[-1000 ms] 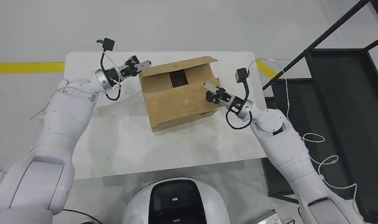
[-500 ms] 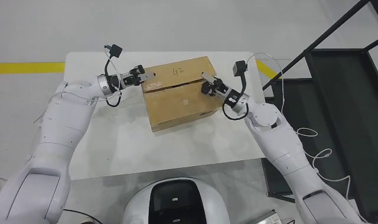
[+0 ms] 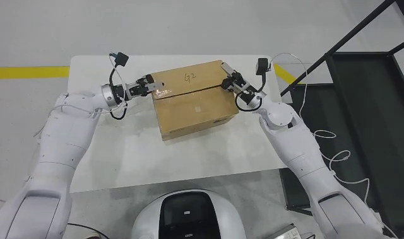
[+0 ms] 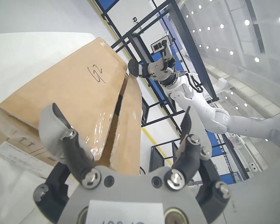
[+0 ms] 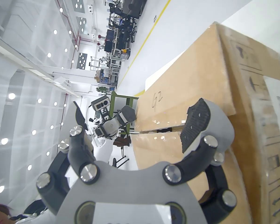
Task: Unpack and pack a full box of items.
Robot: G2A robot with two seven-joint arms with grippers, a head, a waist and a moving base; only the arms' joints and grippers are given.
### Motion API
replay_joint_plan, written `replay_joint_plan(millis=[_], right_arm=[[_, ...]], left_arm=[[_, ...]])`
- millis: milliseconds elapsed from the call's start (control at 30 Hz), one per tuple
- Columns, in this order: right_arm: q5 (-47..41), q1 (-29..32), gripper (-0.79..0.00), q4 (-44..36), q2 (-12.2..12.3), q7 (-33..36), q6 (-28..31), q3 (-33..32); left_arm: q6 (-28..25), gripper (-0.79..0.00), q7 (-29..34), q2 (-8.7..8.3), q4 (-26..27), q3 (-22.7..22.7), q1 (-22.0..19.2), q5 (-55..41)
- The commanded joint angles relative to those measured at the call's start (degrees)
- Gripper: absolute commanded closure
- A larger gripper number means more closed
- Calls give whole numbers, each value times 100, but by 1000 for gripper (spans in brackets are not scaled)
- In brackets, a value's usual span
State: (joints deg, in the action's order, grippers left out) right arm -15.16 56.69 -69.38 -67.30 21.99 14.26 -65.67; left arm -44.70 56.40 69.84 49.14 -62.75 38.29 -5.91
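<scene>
A brown cardboard box [image 3: 192,106] sits in the middle of the white table [image 3: 126,157]. Its two top flaps lie folded down, with a narrow seam between them; the far flap [image 3: 189,77] bears handwritten marks. My left gripper [image 3: 153,85] is open at the box's left top edge, one finger [image 4: 53,122] over the flap near the seam. My right gripper [image 3: 227,76] is open at the far right corner of the box top, one pad [image 5: 197,122] resting over the flap [image 5: 189,71]. Neither holds anything. The contents are hidden.
A black metal rack [image 3: 360,106] with loose white cables stands just right of the table. A yellow line [image 3: 31,71] runs along the floor at the left. Bare tabletop lies in front of the box and to its left.
The far flap, open a second ago, is folded down over the box. My right gripper moved from the near flap to the far right corner. My left gripper shifted onto the left edge.
</scene>
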Motion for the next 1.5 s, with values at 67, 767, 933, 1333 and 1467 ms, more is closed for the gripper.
replay_joint_plan(millis=[67,767,933,1333,1467], right_arm=[[110,-73,-785,179,-39,-113,-13,47],[300,-187,-785,383,-127,-227,-67,53],[300,-187,-785,383,-127,-227,-67,53],[300,-187,-785,383,-127,-227,-67,53],[300,-187,-785,383,-127,-227,-67,53]], left_arm=[[117,-785,231,-76,283,-176,182,-509],[599,-785,916,-509,1588,-1313,1136,-1725],[599,-785,916,-509,1588,-1313,1136,-1725],[1131,-785,216,-601,2084,-1576,2068,-1612],[1465,-785,-19,-659,2380,-1804,2802,-1846]])
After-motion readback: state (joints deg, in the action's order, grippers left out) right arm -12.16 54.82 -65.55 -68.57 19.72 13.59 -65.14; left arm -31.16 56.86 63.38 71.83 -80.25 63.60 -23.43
